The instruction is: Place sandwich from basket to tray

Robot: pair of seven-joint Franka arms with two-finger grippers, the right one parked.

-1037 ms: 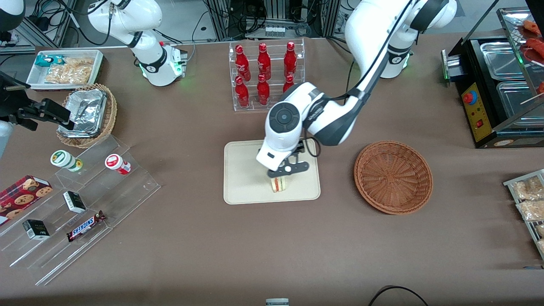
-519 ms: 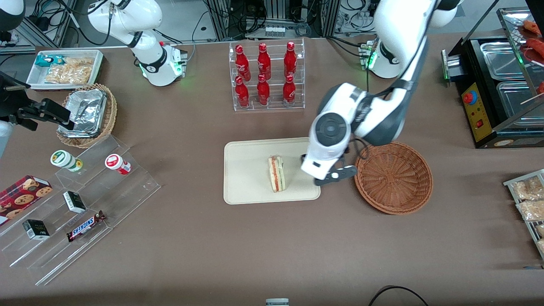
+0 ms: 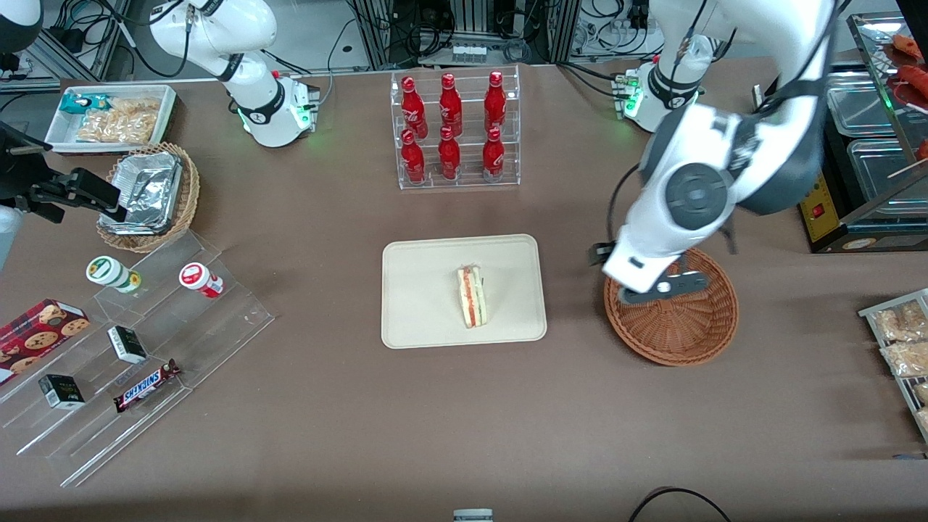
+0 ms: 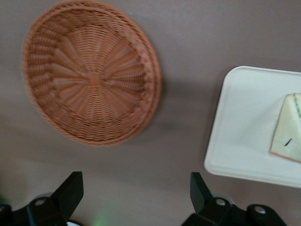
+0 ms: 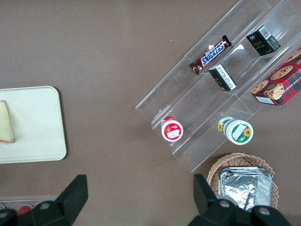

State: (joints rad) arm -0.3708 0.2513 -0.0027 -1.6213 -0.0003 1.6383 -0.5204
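Your hand (image 3: 661, 287) hangs above the empty basket (image 3: 681, 330), fingers spread wide, holding nothing. The sandwich (image 3: 471, 296) lies on the tray (image 3: 420, 290), well apart toward the parked arm's end of the bench, its long axis running toward the front camera.

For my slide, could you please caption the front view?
Sandwich lies on the tray; the open gripper hovers over the empty basket.

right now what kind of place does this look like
Likely a lab mock-up of a snack counter: a rack of red bottles, tiered clear shelves of snacks, and the gripper open above the basket, the sandwich on the tray.
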